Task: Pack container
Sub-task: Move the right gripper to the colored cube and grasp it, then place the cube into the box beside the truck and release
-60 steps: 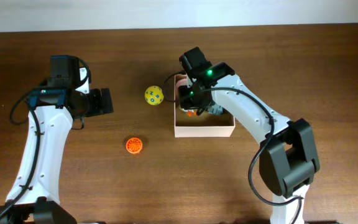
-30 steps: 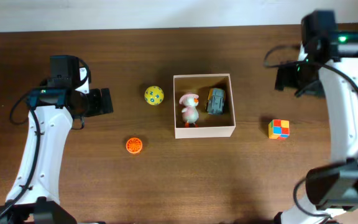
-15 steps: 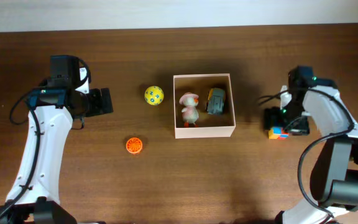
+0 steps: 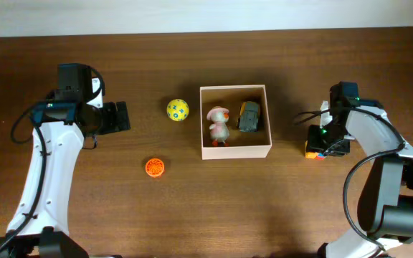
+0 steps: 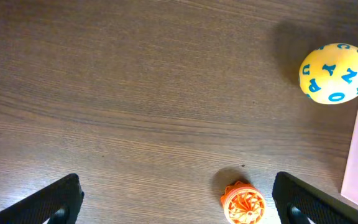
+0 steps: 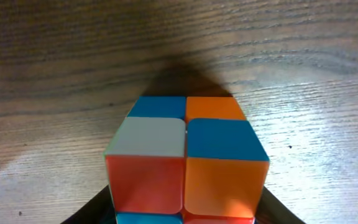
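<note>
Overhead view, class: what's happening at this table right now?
The right robot arm is packing toys into the container. A pink-and-white duck and a grey toy car lie inside it. The right gripper is down at the multicoloured cube on the table to the container's right; it is closing on the cube. The left gripper is open and empty, with the yellow ball and the small orange toy lying outside near it.

1. Worktop (image 4: pixel 192 215): dark brown wood grain.
2. Container (image 4: pixel 236 151): stands near centre.
3. Yellow lettered ball (image 4: pixel 178 110): near the container's left wall.
4. Orange ridged disc (image 4: pixel 155 167): apart, front-left.
5. Multicoloured cube (image 6: pixel 185 158): right of the container.
</note>
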You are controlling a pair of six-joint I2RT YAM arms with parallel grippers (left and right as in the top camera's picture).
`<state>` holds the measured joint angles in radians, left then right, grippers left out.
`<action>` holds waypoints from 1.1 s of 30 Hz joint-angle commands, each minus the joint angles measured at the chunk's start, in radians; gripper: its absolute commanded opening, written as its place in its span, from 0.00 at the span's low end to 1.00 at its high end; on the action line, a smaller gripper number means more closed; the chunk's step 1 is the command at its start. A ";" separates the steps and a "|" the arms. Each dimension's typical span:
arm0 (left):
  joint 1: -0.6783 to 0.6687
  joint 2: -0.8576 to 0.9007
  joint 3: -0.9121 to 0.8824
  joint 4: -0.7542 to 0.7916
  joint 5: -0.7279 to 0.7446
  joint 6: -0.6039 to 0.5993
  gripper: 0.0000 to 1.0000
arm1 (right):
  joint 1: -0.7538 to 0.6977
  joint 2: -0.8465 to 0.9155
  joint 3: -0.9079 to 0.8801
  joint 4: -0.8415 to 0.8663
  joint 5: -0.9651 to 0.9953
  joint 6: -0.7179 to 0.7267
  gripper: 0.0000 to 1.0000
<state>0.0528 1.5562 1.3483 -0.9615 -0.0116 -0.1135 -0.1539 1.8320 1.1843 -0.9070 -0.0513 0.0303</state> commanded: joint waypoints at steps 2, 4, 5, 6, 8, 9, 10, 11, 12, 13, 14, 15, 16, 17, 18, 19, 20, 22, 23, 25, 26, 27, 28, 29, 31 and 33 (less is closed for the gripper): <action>0.005 0.004 0.018 0.000 -0.003 0.013 0.99 | -0.003 -0.018 0.049 -0.049 -0.028 0.034 0.40; 0.005 0.004 0.018 0.000 -0.003 0.013 0.99 | 0.002 -0.039 0.088 -0.086 -0.036 0.034 0.38; 0.005 0.004 0.018 0.000 -0.003 0.013 0.99 | 0.010 -0.058 0.123 -0.116 -0.036 0.034 0.38; 0.005 0.004 0.018 0.000 -0.003 0.013 0.99 | 0.015 -0.071 0.146 -0.135 -0.036 0.034 0.38; 0.005 0.004 0.018 0.000 -0.003 0.013 0.99 | 0.039 -0.109 0.219 -0.190 -0.045 0.034 0.38; 0.005 0.004 0.018 0.000 -0.003 0.013 0.99 | 0.055 -0.131 0.262 -0.219 -0.055 0.034 0.39; 0.005 0.004 0.018 0.000 -0.003 0.013 0.99 | 0.071 -0.148 0.300 -0.245 -0.069 0.034 0.38; 0.005 0.004 0.018 0.000 -0.003 0.013 0.99 | 0.093 -0.168 0.348 -0.276 -0.100 0.034 0.38; 0.005 0.004 0.018 0.000 -0.003 0.013 0.99 | 0.116 -0.183 0.385 -0.298 -0.123 0.034 0.37; 0.005 0.004 0.018 0.000 -0.003 0.013 0.99 | 0.139 -0.196 0.418 -0.318 -0.136 0.035 0.36; 0.005 0.004 0.018 0.000 -0.003 0.013 0.99 | 0.169 -0.209 0.454 -0.335 -0.141 0.045 0.36; 0.005 0.004 0.018 0.000 -0.003 0.013 0.99 | 0.196 -0.217 0.476 -0.344 -0.140 0.062 0.36; 0.005 0.004 0.018 0.000 -0.003 0.013 0.99 | 0.228 -0.226 0.493 -0.346 -0.140 0.084 0.36; 0.005 0.004 0.018 0.000 -0.003 0.013 0.99 | 0.254 -0.232 0.499 -0.344 -0.140 0.097 0.36; 0.005 0.004 0.018 0.000 -0.003 0.013 0.99 | 0.288 -0.235 0.500 -0.340 -0.140 0.112 0.36; 0.005 0.004 0.018 0.000 -0.003 0.013 0.99 | 0.315 -0.234 0.499 -0.339 -0.140 0.121 0.36; 0.005 0.004 0.018 0.000 -0.003 0.013 0.99 | 0.349 -0.226 0.494 -0.335 -0.139 0.126 0.36; 0.005 0.004 0.018 0.000 -0.003 0.013 0.99 | 0.414 -0.204 0.471 -0.312 -0.130 0.150 0.36; 0.005 0.004 0.018 0.000 -0.003 0.013 0.99 | 0.442 -0.193 0.453 -0.292 -0.124 0.163 0.35; 0.005 0.004 0.018 0.000 -0.003 0.013 0.99 | 0.488 -0.168 0.411 -0.249 -0.102 0.172 0.36; 0.005 0.004 0.018 0.000 -0.003 0.013 0.99 | 0.508 -0.153 0.387 -0.226 -0.072 0.190 0.36; 0.005 0.004 0.018 0.000 -0.003 0.013 0.99 | 0.519 -0.140 0.367 -0.209 -0.040 0.209 0.36; 0.005 0.004 0.018 0.000 -0.003 0.013 0.99 | 0.527 -0.126 0.347 -0.193 -0.010 0.225 0.36; 0.005 0.004 0.018 0.000 -0.003 0.013 0.99 | 0.530 -0.110 0.328 -0.180 0.007 0.233 0.36; 0.005 0.004 0.018 0.000 -0.003 0.013 0.99 | 0.533 -0.078 0.292 -0.161 -0.010 0.242 0.36; 0.005 0.004 0.018 0.000 -0.003 0.013 0.99 | 0.534 -0.052 0.266 -0.153 -0.037 0.241 0.36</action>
<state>0.0528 1.5562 1.3483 -0.9615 -0.0113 -0.1131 0.3786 1.7470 1.4860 -1.0702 -0.1055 0.2375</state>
